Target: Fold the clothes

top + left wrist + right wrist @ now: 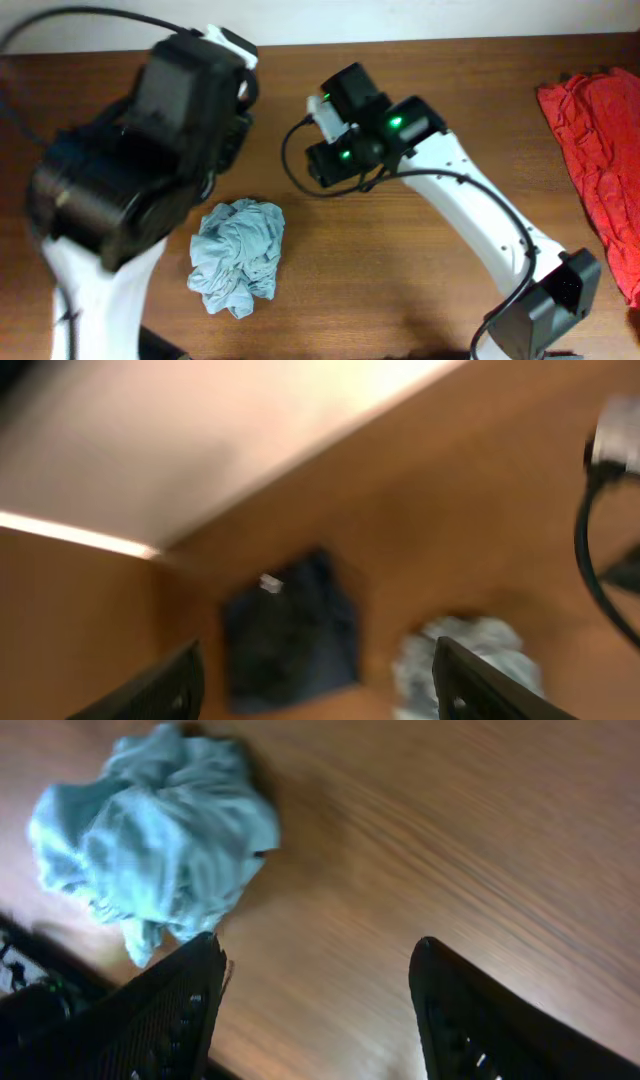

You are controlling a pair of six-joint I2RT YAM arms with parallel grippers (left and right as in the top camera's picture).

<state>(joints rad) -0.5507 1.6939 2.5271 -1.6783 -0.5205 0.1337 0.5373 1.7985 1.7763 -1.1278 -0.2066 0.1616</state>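
Pale-blue cloth (237, 255): one, and we see it crumpled in a heap on the wood; we take it as our landmark.
Red cloth (600, 130): one, rumpled, well apart to the right of the blue heap and running off the picture's right edge.
Dark cloth (290, 630): one, flat and squarish with a small white tag, near the blue heap in the left wrist view. It is blurred, and we cannot find it from overhead.
Arms: two — the left arm (130, 190), black and blurred, looms just up and left of the heap; the right arm (480, 215), white, reaches in from the heap's lower right.
Left gripper (315, 660): fingers spread wide, nothing between them.
Right gripper (318, 955): fingers parted and empty, over bare wood just beside the heap.
Table (400, 290): one, brown with a plain wood grain.
Room: we make out a pale wall (400, 20) beyond the table's far edge — little else.
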